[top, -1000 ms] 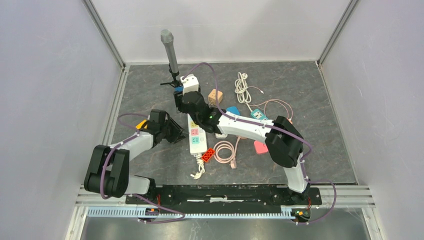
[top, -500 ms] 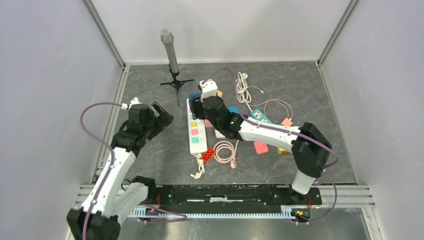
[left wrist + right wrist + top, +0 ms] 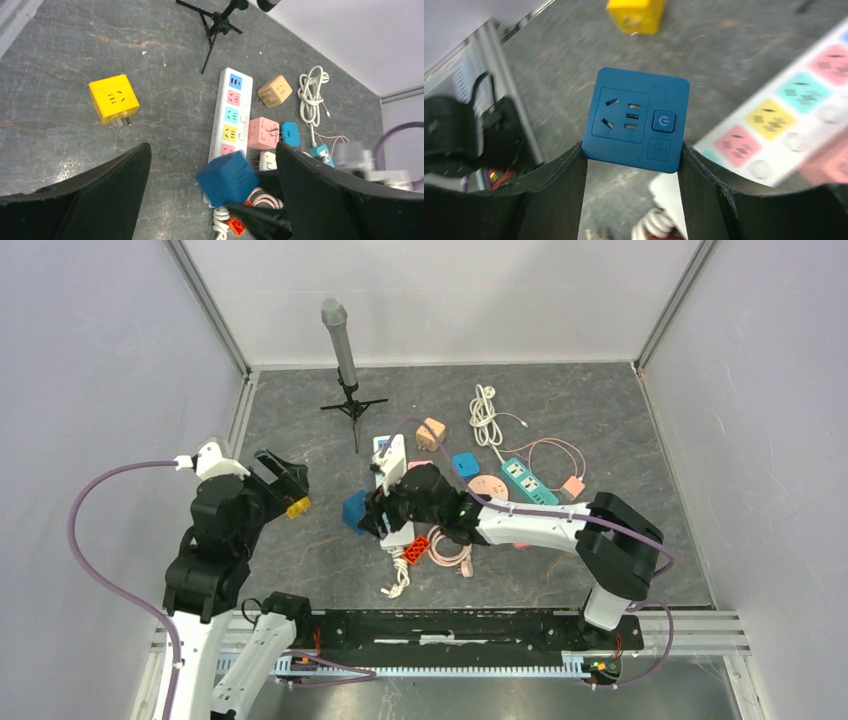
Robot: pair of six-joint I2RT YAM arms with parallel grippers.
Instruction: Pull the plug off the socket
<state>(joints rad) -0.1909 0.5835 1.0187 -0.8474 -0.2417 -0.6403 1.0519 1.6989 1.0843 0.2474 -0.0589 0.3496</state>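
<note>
Microphone (image 3: 338, 335) stands upright on its tripod (image 3: 352, 407) at the back, and a yellow cube adapter (image 3: 114, 98) lies at left, prongs sideways. Tan cube adapter (image 3: 431, 432), white coiled cable (image 3: 485, 413) and teal power strip (image 3: 523, 476) sit scattered to the right.

Blurred power strip (image 3: 774, 120) beside blue plug (image 3: 636, 120)

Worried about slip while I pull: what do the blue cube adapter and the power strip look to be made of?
The blue cube adapter looks like hard moulded plastic with a smooth matte finish: crisp slots, rounded corners, even colour. The right gripper clamps its sides. The power strip seems to be smooth white plastic with pastel socket panels, going by its uniform moulded body; how glossy it is cannot be told.
</note>
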